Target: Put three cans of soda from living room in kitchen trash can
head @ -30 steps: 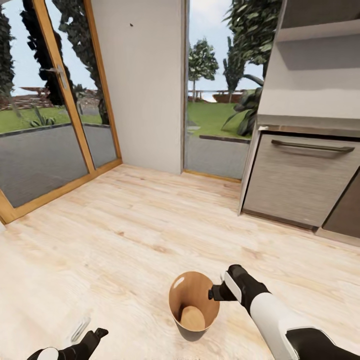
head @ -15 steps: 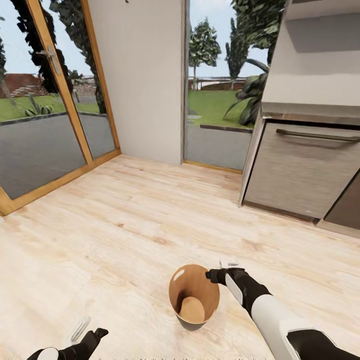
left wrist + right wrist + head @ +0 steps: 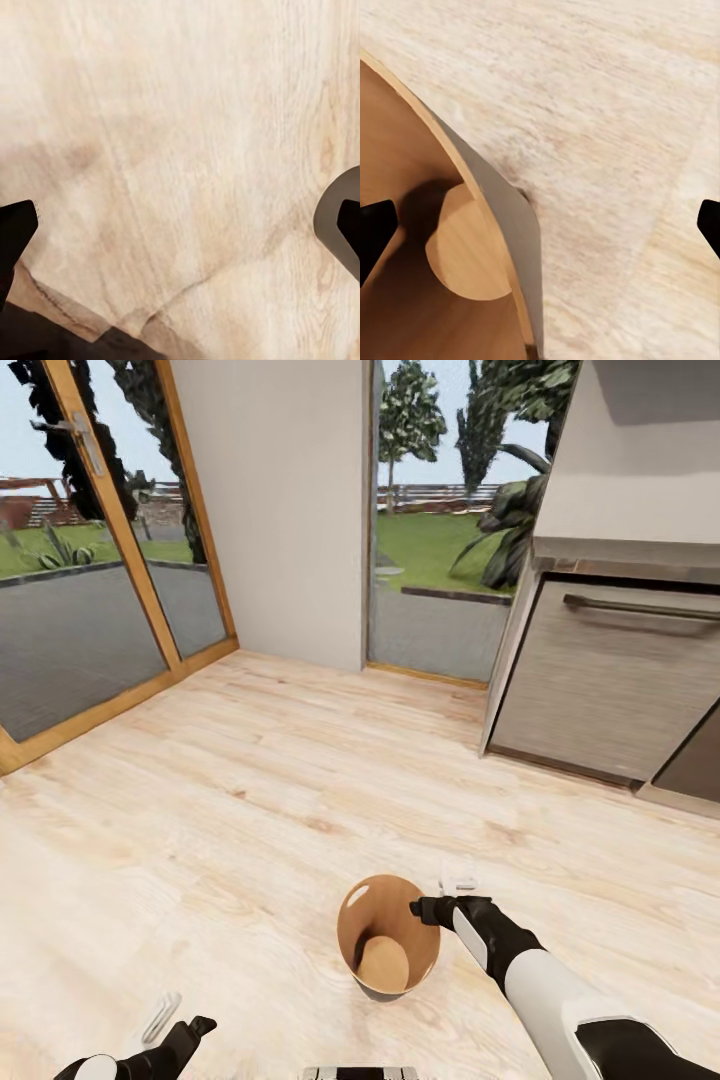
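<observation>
The trash can [image 3: 350,960] stands on the pale wood floor close in front of me, dark grey outside and glossy brown inside. Its round bottom [image 3: 465,247] looks bare. The soda cans are out of view. My right gripper [image 3: 428,911] hangs at the can's right rim, and its fingertips [image 3: 375,229] stand wide apart, open with the can's rim and wall between them. My left gripper [image 3: 195,1028] is low at the left over bare floor, also open and holding nothing, with one of its fingertips [image 3: 16,232] at the edge of the left wrist view.
A grey kitchen cabinet with a long bar handle [image 3: 640,608] stands at the right. Wood-framed glass doors [image 3: 100,600] line the left, and a white wall section [image 3: 285,510] and a tall window [image 3: 440,560] are ahead. Plank floor [image 3: 250,800] stretches between them.
The whole picture has shifted upward, so the camera moved. My right gripper has edged a little further along the trash can's right rim. The left gripper has held still.
</observation>
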`<state>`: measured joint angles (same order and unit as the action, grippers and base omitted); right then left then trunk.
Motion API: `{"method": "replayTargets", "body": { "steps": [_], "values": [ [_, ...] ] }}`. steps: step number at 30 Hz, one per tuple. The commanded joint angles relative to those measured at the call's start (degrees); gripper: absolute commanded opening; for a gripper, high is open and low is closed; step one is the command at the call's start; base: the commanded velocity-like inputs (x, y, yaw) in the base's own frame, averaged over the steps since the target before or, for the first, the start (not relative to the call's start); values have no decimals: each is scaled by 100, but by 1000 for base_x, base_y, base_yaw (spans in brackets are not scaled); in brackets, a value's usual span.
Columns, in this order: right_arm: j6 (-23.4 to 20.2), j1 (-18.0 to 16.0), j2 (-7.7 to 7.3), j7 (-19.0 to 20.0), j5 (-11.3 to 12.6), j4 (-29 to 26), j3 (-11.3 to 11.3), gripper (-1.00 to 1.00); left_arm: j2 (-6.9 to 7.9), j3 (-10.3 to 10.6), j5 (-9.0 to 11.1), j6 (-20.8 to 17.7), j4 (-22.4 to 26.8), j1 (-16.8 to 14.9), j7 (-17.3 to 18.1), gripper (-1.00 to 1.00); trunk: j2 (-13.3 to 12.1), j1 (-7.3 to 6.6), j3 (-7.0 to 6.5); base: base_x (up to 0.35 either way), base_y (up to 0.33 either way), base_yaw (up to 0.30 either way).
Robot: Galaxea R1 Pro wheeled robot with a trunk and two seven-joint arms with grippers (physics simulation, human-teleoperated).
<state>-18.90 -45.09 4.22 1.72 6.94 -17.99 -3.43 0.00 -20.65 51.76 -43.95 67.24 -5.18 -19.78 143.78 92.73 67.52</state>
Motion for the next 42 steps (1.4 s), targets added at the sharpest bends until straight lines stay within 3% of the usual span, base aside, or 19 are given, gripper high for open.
{"method": "replayTargets", "body": {
  "steps": [1,9,12,13,24,34,40,41,42],
  "values": [
    [0,0,0,-1,0,-1,0,100,0,0,1,0,0,0,0,100,2,2,23,0,0,0],
    [-8,0,0,2,0,-1,0,100,0,0,1,0,0,0,0,100,12,23,200,0,0,0],
    [-33,0,5,2,-3,3,0,100,-3,0,2,0,0,0,0,100,12,23,200,0,0,0],
    [-45,0,8,0,-10,4,0,-100,-5,0,5,0,0,0,0,100,12,23,200,0,0,0],
    [-86,0,17,3,-26,6,0,-100,33,28,-32,9,-11,4,-8,100,12,23,200,0,0,0],
    [-124,0,9,-6,-13,-45,0,-100,26,58,-34,85,-17,9,-17,100,-1,-3,-21,0,0,0],
    [-537,27,-6,49,-39,-388,-54,-100,26,58,-36,160,-54,16,-24,100,-9,-18,-154,0,0,0],
    [-1991,327,-10,74,-48,-1682,-67,-100,35,53,-43,241,-98,16,-26,100,-10,-21,-177,0,0,0],
    [-2021,358,-10,74,-47,-1742,-68,-100,35,53,-43,257,-97,17,-26,100,-12,-24,-199,0,0,0]
  ]
}}
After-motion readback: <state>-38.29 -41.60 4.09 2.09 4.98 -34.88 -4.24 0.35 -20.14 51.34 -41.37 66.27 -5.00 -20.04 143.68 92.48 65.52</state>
